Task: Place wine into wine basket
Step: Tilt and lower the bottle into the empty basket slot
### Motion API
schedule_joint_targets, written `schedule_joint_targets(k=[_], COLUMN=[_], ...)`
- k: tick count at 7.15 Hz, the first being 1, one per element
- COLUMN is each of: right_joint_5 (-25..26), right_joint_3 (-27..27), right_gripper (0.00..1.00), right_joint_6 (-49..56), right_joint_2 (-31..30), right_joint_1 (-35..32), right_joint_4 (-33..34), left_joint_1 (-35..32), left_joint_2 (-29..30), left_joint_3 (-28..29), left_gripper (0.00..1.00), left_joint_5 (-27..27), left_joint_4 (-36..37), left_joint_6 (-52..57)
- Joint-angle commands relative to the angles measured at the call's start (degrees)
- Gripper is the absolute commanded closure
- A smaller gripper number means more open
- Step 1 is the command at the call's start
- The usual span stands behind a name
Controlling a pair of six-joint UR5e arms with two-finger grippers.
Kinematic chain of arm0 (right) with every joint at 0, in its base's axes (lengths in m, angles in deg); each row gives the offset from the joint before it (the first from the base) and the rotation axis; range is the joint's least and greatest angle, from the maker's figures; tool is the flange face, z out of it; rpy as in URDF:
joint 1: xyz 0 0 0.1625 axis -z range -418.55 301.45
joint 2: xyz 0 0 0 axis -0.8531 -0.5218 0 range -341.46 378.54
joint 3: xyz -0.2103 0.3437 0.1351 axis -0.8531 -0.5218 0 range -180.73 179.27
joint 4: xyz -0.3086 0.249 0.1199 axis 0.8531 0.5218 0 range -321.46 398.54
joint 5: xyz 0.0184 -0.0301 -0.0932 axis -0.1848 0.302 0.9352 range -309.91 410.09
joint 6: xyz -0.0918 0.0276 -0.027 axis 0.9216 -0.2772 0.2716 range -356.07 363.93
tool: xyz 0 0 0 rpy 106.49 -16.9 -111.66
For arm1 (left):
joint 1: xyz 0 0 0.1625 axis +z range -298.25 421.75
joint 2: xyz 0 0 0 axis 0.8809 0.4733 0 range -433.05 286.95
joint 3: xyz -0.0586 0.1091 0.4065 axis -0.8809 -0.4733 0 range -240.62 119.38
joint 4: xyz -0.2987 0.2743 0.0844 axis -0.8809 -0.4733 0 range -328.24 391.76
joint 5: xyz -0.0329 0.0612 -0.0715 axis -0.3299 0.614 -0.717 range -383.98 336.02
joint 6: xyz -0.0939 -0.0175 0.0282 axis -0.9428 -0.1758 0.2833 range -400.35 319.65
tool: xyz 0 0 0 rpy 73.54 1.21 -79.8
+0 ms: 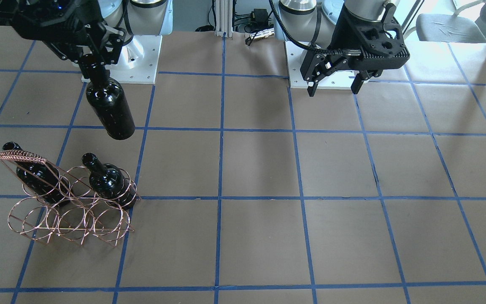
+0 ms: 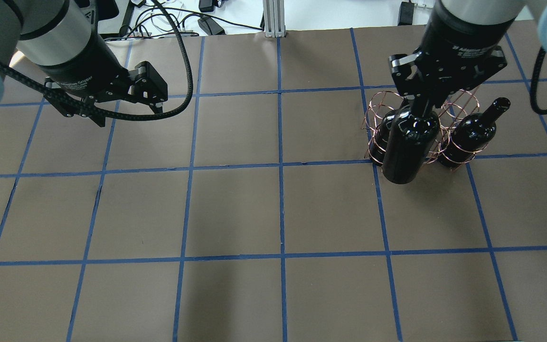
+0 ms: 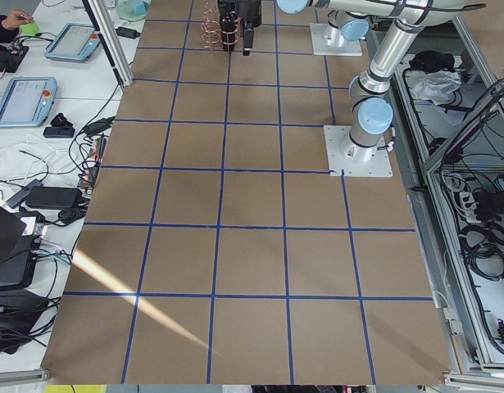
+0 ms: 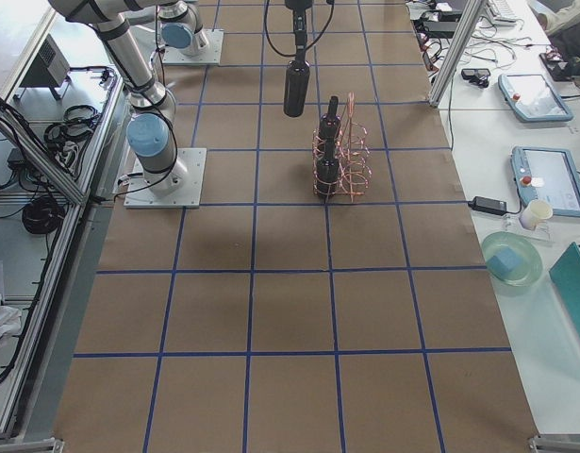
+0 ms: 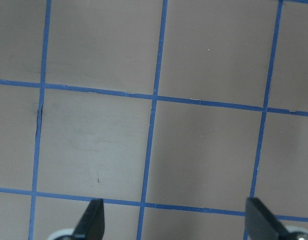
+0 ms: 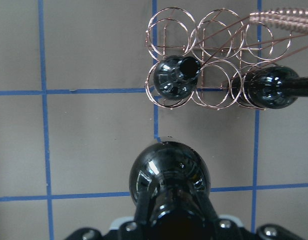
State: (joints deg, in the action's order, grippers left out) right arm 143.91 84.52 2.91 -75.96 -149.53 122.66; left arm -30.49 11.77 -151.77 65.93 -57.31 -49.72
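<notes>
My right gripper [image 1: 96,63] is shut on the neck of a glossy black wine bottle [image 1: 110,105], which hangs upright above the table. It also shows in the overhead view [image 2: 409,142] and the right wrist view [image 6: 170,175]. The copper wire wine basket [image 1: 70,219] stands on the table just beyond it, also in the right wrist view [image 6: 214,30]. Two more black bottles [image 1: 108,181] [image 1: 36,175] sit in its end rings, and the ring between them is empty. My left gripper [image 1: 335,84] is open and empty, high above the table, with its fingertips [image 5: 93,220] spread wide.
The table [image 2: 235,213] is brown paper with a blue tape grid. The arm bases [image 1: 141,59] stand at the robot's edge. Cables [image 2: 197,23] lie past the far edge. Tablets and a cup [image 4: 535,212] sit on a side bench.
</notes>
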Motion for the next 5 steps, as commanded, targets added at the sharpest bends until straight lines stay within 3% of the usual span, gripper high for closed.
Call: schedule_joint_targets(k=[1, 5], right_joint_5=[-0.4, -2.7], right_joint_3=[0.0, 0.1], right_gripper=[0.97, 0.97], right_joint_6=[10.6, 13.7], right_joint_2=[0.1, 5.0], right_joint_1=[7.1, 8.7], right_joint_4=[0.9, 10.3], left_joint_1=[0.0, 0.2], left_joint_2=[-0.3, -1.8], left_joint_3=[-0.1, -1.7], left_gripper=[0.0, 0.0], left_joint_5=[0.0, 0.1], left_joint_4=[0.1, -0.1], left_joint_6=[0.1, 4.3])
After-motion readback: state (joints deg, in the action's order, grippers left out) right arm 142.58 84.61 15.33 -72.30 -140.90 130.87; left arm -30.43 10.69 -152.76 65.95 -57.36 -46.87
